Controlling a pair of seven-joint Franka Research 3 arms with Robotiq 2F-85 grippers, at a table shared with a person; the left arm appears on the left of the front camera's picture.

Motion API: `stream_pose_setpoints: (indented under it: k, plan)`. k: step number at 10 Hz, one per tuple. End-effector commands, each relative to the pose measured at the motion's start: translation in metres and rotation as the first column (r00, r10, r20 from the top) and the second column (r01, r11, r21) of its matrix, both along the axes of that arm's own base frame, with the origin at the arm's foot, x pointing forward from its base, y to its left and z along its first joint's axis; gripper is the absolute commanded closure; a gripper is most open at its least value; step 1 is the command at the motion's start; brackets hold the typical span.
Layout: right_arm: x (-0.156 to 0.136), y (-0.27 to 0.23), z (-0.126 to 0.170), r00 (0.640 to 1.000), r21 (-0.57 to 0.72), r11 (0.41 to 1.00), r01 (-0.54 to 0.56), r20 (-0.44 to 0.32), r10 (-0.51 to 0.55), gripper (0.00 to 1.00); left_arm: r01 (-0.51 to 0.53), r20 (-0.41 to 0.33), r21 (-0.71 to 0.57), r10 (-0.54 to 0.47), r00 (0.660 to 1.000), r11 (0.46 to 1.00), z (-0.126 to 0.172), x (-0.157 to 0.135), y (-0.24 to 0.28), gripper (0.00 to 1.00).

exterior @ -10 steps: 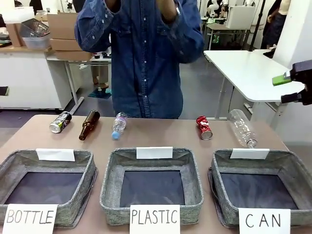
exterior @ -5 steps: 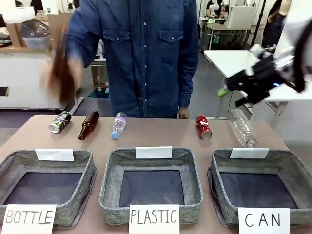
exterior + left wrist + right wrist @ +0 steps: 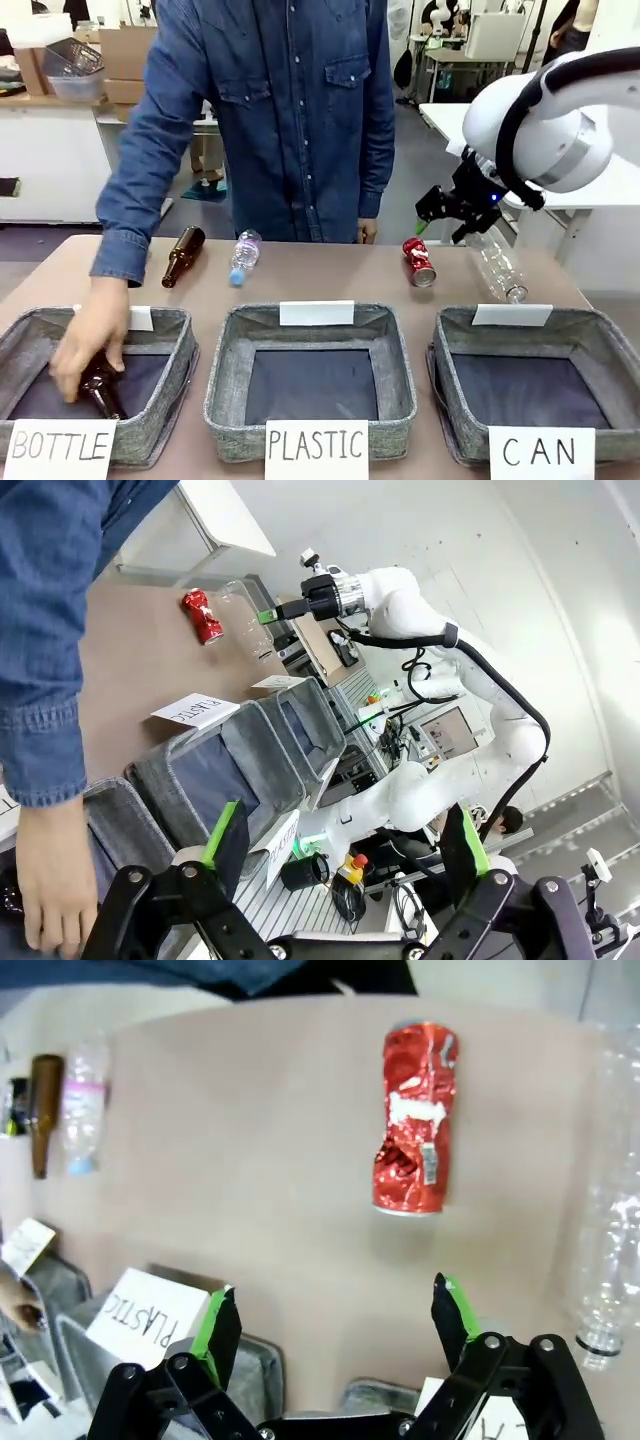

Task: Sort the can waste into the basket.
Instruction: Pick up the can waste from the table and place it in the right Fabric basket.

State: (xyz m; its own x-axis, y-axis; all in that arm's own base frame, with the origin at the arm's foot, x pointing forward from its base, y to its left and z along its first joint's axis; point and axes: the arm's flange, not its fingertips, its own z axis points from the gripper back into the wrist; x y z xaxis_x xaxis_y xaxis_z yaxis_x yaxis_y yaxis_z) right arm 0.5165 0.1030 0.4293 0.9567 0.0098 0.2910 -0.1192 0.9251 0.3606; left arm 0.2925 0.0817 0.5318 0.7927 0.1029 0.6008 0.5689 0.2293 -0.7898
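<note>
Front view — right end effector [image 3: 440,230] moved in near red can [image 3: 419,262] | jaws apart

The brown table [image 3: 330,275] carries three grey woven baskets in a row along its near edge: the one signed "BOTTLE" [image 3: 186,352] on the robot's left, the one signed "PLASTIC" [image 3: 224,372] in the middle, and the basket signed "CAN" [image 3: 446,372] on the right. Along the far side, all lying down, are a brown glass bottle [image 3: 183,256], just beside it a small clear bottle [image 3: 243,257], then well apart the dented red can [image 3: 418,261], with a large clear plastic bottle [image 3: 497,263] near it
</note>
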Motion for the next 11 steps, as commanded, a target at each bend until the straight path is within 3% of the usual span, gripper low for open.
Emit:
stream_pose_setpoints:
  k: [1,2,4,6,8,11]
  plan:
    - [0.001,0.002,-0.007,1.000,-0.006,1.000,-0.008,-0.016,0.008,0.00,0.003,0.029,-0.018,-0.003,1.000,1.000,0.003,0.001,-0.001,0.00]
    - [0.029,0.019,-0.023,1.000,-0.122,0.992,-0.013,-0.026,0.010,0.00,0.003,0.029,-0.018,-0.003,1.000,1.000,0.003,0.001,-0.001,0.00]
    - [0.075,0.034,-0.049,1.000,-0.155,0.988,-0.006,0.026,0.010,0.00,0.003,0.029,-0.018,-0.003,1.000,1.000,0.003,0.001,-0.001,0.00]
    - [0.101,0.046,-0.077,0.999,-0.289,0.957,0.025,-0.027,-0.035,0.00,0.003,0.029,-0.018,-0.003,1.000,1.000,0.003,0.001,-0.001,0.00]
    - [0.106,0.057,-0.099,0.998,-0.361,0.932,0.035,-0.040,-0.054,0.00,0.003,0.029,-0.018,-0.003,1.000,1.000,0.003,0.001,-0.001,0.00]
    - [0.106,0.060,-0.114,0.995,-0.369,0.929,0.027,-0.081,-0.061,0.00,0.003,0.029,-0.018,-0.003,1.000,1.000,0.003,0.001,-0.001,0.00]
